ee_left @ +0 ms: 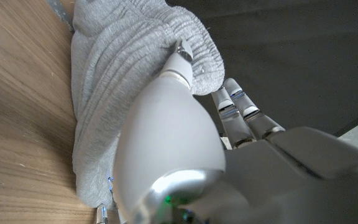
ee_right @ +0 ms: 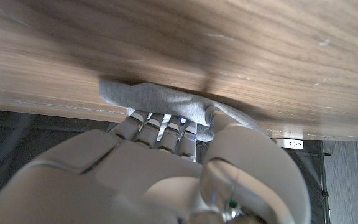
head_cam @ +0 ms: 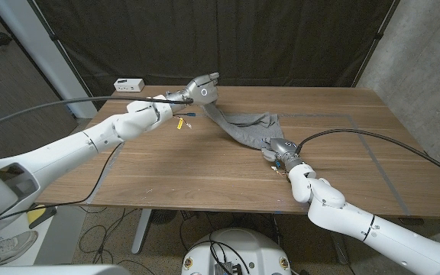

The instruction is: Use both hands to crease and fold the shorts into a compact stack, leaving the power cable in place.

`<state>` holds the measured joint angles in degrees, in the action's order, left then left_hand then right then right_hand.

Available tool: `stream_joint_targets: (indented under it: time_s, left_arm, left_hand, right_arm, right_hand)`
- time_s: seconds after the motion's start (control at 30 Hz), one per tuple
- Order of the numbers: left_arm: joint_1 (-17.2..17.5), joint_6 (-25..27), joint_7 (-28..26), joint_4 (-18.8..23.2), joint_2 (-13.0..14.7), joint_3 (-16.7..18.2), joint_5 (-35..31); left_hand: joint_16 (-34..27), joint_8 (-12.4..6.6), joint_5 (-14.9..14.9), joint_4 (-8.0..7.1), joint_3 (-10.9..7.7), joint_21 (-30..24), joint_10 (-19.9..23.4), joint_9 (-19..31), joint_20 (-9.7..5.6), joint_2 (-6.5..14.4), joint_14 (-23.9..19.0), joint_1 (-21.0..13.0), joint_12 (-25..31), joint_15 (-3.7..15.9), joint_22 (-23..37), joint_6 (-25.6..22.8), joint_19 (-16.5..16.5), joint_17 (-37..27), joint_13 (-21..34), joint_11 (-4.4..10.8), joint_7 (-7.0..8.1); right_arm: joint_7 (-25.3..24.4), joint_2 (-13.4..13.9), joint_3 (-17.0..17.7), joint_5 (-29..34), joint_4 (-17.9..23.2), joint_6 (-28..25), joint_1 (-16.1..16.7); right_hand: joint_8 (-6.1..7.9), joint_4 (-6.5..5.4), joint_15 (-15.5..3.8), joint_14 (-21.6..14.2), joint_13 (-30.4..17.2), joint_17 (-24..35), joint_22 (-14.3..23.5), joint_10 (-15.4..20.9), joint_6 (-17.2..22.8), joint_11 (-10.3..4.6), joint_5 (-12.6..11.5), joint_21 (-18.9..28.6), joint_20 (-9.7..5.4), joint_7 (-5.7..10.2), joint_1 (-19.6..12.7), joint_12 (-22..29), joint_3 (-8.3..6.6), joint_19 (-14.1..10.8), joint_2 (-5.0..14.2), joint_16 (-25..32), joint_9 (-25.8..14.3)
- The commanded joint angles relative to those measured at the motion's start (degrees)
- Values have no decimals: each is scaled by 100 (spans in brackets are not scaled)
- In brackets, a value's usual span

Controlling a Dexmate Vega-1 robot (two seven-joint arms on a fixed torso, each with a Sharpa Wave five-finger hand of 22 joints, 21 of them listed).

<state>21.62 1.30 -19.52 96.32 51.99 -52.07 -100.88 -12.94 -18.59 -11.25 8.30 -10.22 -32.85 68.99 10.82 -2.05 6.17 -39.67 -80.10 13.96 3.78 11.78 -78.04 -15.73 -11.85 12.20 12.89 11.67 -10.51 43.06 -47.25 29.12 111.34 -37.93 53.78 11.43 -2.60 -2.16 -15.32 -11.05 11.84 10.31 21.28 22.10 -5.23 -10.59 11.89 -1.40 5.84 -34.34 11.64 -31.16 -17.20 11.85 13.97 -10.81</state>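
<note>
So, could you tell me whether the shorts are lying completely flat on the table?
No, the left hand holds one end of the shorts lifted above the table.

You see a small yellow tag hanging from the left arm's wiring over the brown wooden table point(head_cam: 205, 168), black curtain point(head_cam: 243, 38) behind.

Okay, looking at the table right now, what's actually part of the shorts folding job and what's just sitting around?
Part of the job:
- grey shorts, one end lifted
- left hand, gripping the raised end
- right hand, holding the near end at the table

Just lying about:
- white power strip at the far left corner
</note>
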Motion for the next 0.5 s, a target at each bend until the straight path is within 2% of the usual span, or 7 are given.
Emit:
stream_joint_targets:
  time_s: [0.03,0.5]
  left_arm:
    - [-248,-204,-68,85,-68,-68,-222]
    - [-652,-445,-229,33,-285,-299,-492]
  left_hand:
    - [-2,-51,-32,3,37,-36,62,34,-77,-28,17,-48,-29,971,15,-45,27,-21,-3,-10,-8]
    - [-5,-99,-51,-15,100,-60,88,86,-86,-25,38,-64,-69,969,15,-56,41,-28,-14,-8,-5]
  right_arm:
    - [-21,-4,27,-51,-37,103,18]
    - [-169,12,85,-56,-28,168,116]
  right_hand:
    - [-8,2,-682,12,-24,23,3,-31,-7,-8,7,14,36,21,-31,-13,-45,-20,4,1,-17]
    - [-12,8,-685,13,-25,20,3,-25,-5,-6,8,11,42,27,-45,-13,-59,-10,2,0,-18]
